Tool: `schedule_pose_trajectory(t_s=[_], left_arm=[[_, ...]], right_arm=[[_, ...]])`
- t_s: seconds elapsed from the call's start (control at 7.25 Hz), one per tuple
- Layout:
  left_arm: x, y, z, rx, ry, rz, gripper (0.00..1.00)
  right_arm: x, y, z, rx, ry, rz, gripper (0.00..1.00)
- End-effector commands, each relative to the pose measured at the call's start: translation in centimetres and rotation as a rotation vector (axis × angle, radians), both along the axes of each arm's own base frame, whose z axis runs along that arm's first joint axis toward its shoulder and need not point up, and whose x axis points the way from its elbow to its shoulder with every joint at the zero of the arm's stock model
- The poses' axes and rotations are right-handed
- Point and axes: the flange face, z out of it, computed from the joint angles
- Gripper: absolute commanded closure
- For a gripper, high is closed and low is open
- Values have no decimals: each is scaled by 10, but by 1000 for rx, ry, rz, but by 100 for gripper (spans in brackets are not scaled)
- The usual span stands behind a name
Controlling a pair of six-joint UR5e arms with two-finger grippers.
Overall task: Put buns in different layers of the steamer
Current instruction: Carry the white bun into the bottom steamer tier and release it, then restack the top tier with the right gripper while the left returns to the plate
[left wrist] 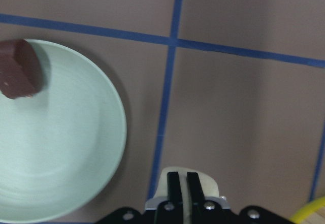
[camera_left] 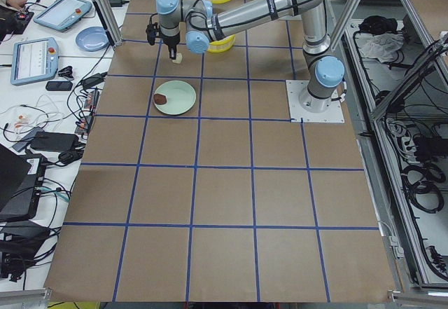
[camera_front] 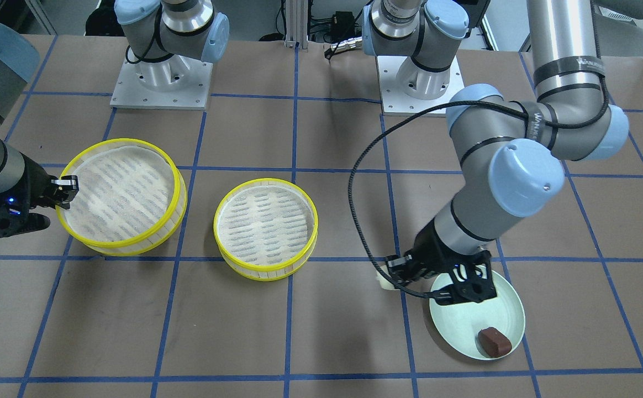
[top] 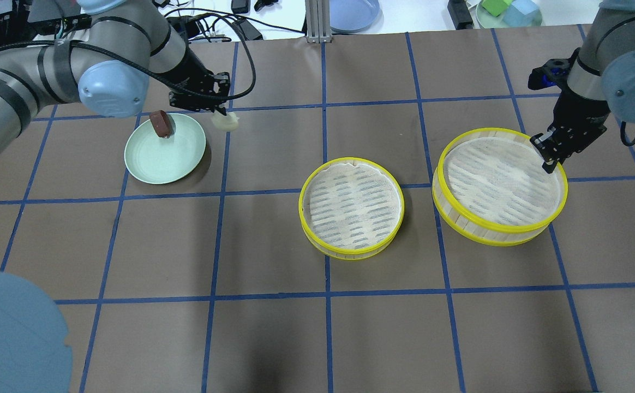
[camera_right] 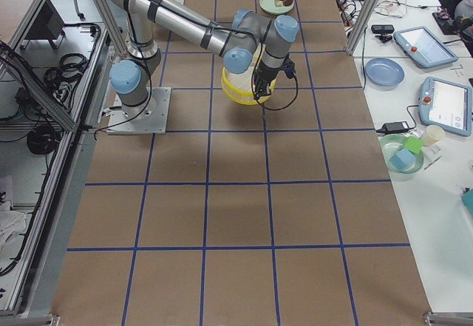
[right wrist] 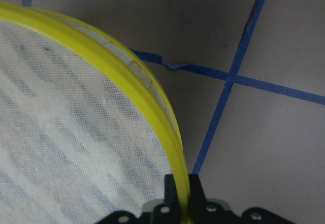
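Brown bun [camera_front: 494,340] on plate [camera_front: 459,326]; L fingers [left wrist: 174,188]: white bun [left wrist: 208,183]; R fingers [right wrist: 196,191]: tray rim [right wrist: 175,148]

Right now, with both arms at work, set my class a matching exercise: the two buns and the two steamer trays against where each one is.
Column one:
1. white bun
2. brown bun
3. middle tray
4. tray by the right arm

Column two:
A. on the green plate
B. rim pinched in the right pincer
C. held in the left pincer
D. standing free, empty

Pairs: 1-C, 2-A, 3-D, 4-B
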Motion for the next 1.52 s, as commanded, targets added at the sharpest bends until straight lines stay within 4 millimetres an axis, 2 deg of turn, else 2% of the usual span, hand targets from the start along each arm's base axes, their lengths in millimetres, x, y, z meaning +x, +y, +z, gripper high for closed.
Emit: schedule_pose_trajectory(t_s=[0.0,0.28,0.55,0.69,0.83,1.1,1.24,1.38], left_arm=[[-93,39,-17,93,88,10,100],[-147,78,-47,196,141,10,100],[-163,94,-62,242,160,10,96],[-166,96,-62,245,167,5,14],[-166,95,-61,230,168,-20,0],[-166,91,-52,202,166,-25,0],[-154,80,-39,143,146,-43,0],[-114,58,-22,38,-5,-89,0]], right_arm=[[0,0,0,1,0,0,100],[0,1,-1,2,-2,0,100],[4,1,0,2,2,-6,100],[5,1,-1,8,2,-19,100],[8,2,0,8,5,-30,100],[10,4,-1,10,4,-46,100],[16,4,-1,9,2,-43,100],[32,4,1,3,15,-77,100]])
